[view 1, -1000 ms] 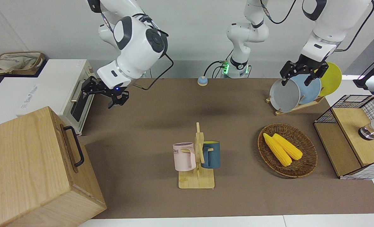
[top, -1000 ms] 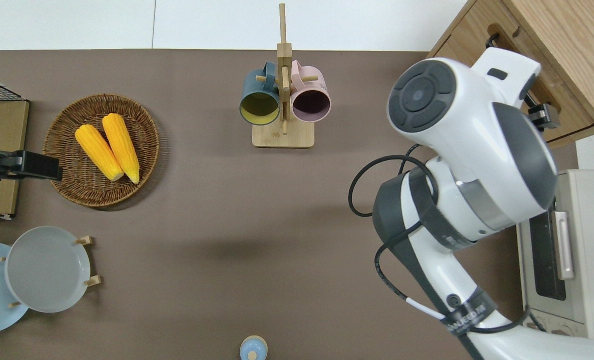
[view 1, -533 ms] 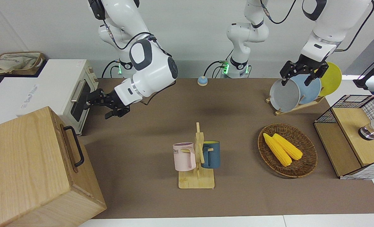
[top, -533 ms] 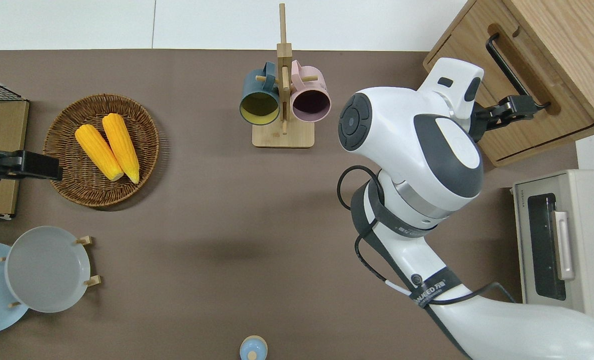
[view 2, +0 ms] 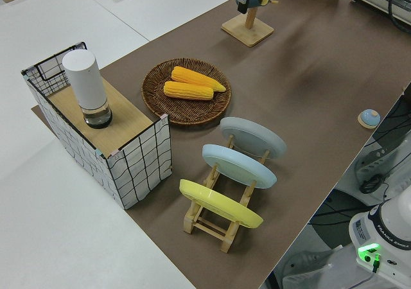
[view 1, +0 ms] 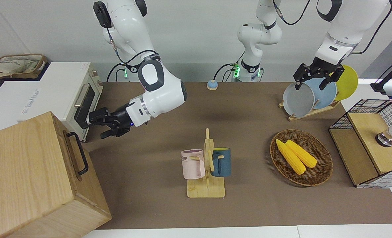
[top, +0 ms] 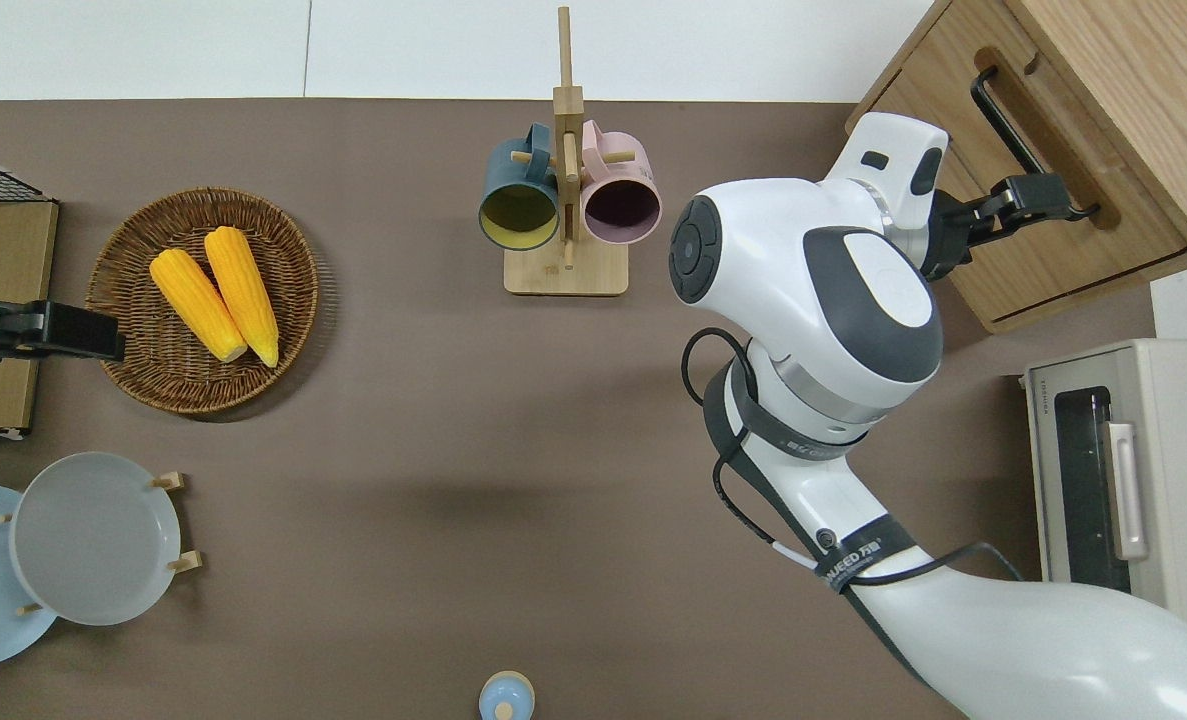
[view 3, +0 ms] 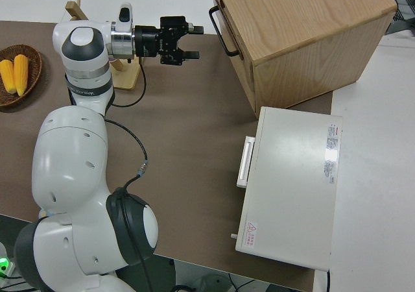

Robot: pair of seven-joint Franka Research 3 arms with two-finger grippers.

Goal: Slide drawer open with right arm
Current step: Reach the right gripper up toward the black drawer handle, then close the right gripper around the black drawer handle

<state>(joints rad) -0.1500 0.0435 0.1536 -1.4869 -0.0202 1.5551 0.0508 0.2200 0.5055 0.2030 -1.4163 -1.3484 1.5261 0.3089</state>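
Observation:
The drawer [top: 1113, 245] is the shallow front of the light-wood cabinet [view 1: 24, 178] at the right arm's end of the table, and it looks pushed in. A black bar handle [view 1: 80, 155] [view 3: 224, 32] runs across its front. My right gripper [view 1: 96, 127] [top: 1048, 195] [view 3: 194, 42] is open, lies level and points at the cabinet. It is at the end of the handle nearer to the robots, with a small gap showing between its fingertips and the bar. My left arm is parked, its gripper [view 1: 311, 81] open.
A white toaster oven [view 1: 67, 96] stands beside the cabinet, nearer to the robots. A mug rack [view 1: 206, 165] stands mid-table. Toward the left arm's end are a wicker basket [view 1: 321, 172] with corn, a plate rack [view 1: 309, 96] and a wire-mesh box [view 1: 371, 142].
My right arm swung away from the toaster oven and lowered toward the cabinet, bringing the open gripper up to the drawer handle. The left arm has not moved.

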